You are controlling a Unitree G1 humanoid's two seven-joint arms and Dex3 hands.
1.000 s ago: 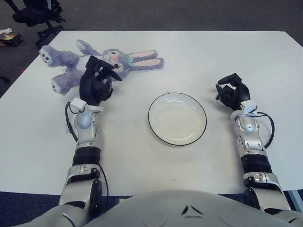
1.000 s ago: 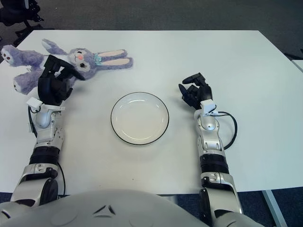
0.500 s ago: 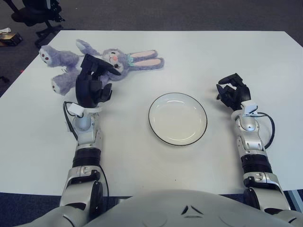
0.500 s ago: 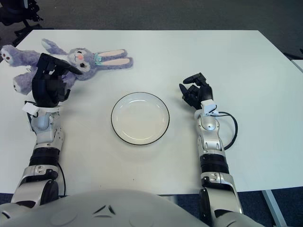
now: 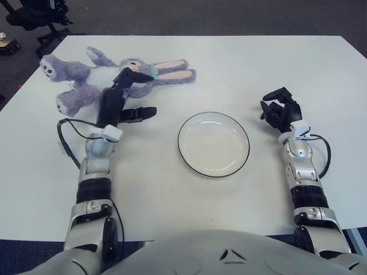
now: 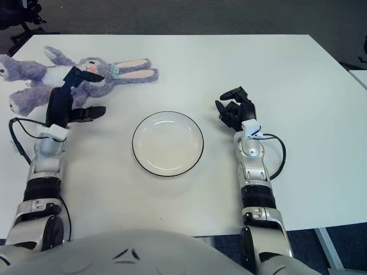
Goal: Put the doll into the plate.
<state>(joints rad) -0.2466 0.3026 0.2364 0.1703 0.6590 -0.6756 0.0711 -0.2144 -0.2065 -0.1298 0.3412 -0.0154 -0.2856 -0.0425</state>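
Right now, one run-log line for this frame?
phase: reach | left hand: open, at doll, no grasp | right hand: idle, right of plate | plate: empty

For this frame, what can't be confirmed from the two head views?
- Whether the left hand touches the doll: both views, the hand covers part of the doll.
- The doll's near side: both views, partly behind that hand.
- Whether the right hand, right of the plate, touches the table: top-down angle hides any gap.
- The chair: left eye view, cut off by the top edge.
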